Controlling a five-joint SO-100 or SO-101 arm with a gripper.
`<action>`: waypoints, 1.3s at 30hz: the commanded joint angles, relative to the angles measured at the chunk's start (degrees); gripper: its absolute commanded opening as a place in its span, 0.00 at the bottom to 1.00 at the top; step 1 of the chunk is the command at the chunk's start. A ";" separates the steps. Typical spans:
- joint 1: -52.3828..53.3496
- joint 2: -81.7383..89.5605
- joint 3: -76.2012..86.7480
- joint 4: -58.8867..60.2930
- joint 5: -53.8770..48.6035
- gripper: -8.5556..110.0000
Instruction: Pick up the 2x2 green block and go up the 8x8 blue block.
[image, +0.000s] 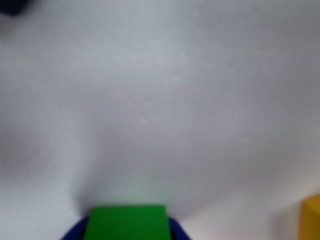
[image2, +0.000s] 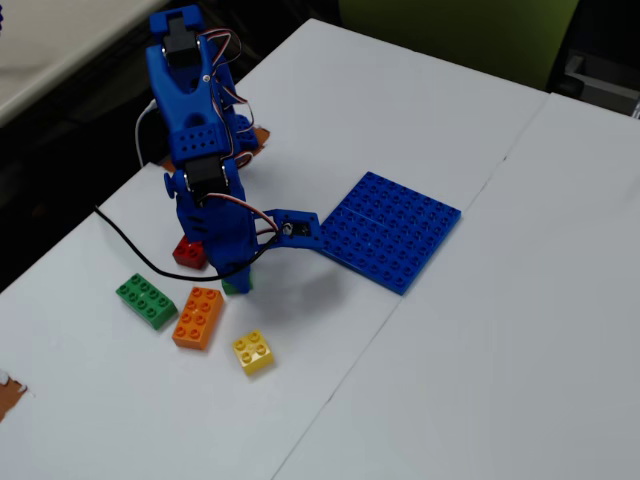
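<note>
Green fills the bottom edge of the wrist view: the 2x2 green block (image: 126, 222) is clamped in the blue gripper (image: 125, 231), just above the white table (image: 160, 100). Seen from the fixed view, the 8x8 blue block (image2: 395, 230) lies flat to the gripper's right, so the held block must be carried that way. Only the fixed view shows the plate; in the wrist view just a yellow brick (image: 311, 217) is caught.

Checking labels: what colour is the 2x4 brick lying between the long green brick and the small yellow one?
Orange, clearest in the fixed view.
</note>
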 joint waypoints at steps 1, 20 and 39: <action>0.18 2.72 0.35 -1.93 -30.67 0.11; -5.71 23.73 -0.97 28.48 33.66 0.07; -34.54 31.82 -13.36 39.02 93.87 0.07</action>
